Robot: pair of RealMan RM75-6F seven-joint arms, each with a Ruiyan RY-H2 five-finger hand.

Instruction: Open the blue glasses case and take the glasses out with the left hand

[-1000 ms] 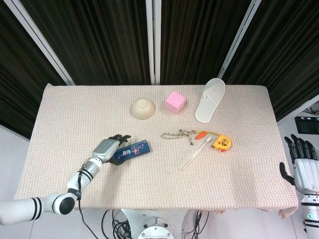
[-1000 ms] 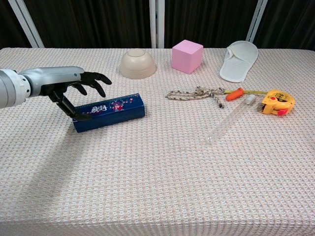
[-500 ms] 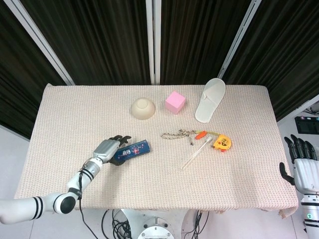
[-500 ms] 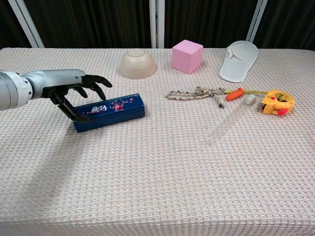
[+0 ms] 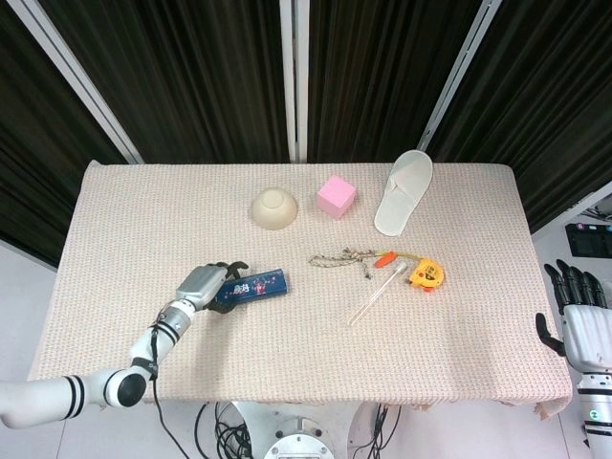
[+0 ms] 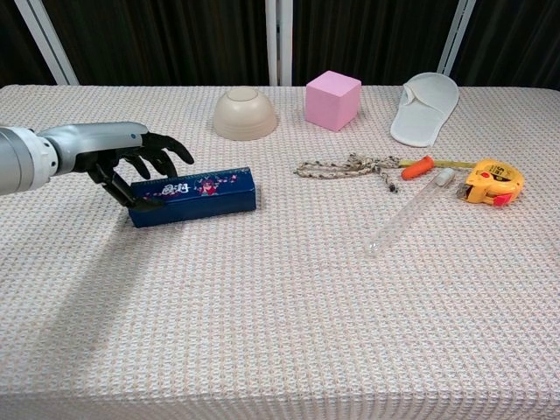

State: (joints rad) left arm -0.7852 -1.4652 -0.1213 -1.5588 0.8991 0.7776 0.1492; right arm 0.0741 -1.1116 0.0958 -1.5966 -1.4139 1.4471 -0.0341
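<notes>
left hand on the closed blue case

the blue glasses case [image 6: 194,197] lies flat and closed on the tabletop [image 6: 280,306], in its left half and about midway between the far and near edges, long side running roughly left to right. the left hand [image 6: 131,162] reaches in from the left edge and sits at the case's left end — thumb tip pressed against the near face at that end, the other fingers [image 6: 171,150] curved and spread over the lid. whether those upper fingers actually touch the lid, i cannot tell; the hand is part-way closed around the end of the case. in the head view the same hand [image 5: 207,283] covers the case's left end [image 5: 251,287].

the right hand [image 5: 577,316] hangs off the right edge of the tabletop, well apart from everything, fingers straight and parted, holding nothing.

toward the far edge sit an upturned beige bowl [image 6: 245,113], a pink cube [image 6: 333,100] just right of it and a white slipper [image 6: 424,108] further right. in the right half lie a knotted rope [image 6: 347,165], an orange marker [image 6: 417,166], a clear test tube [image 6: 407,212] and a yellow tape measure [image 6: 493,181] — the tube lying at a slant just beside the tape measure.
</notes>
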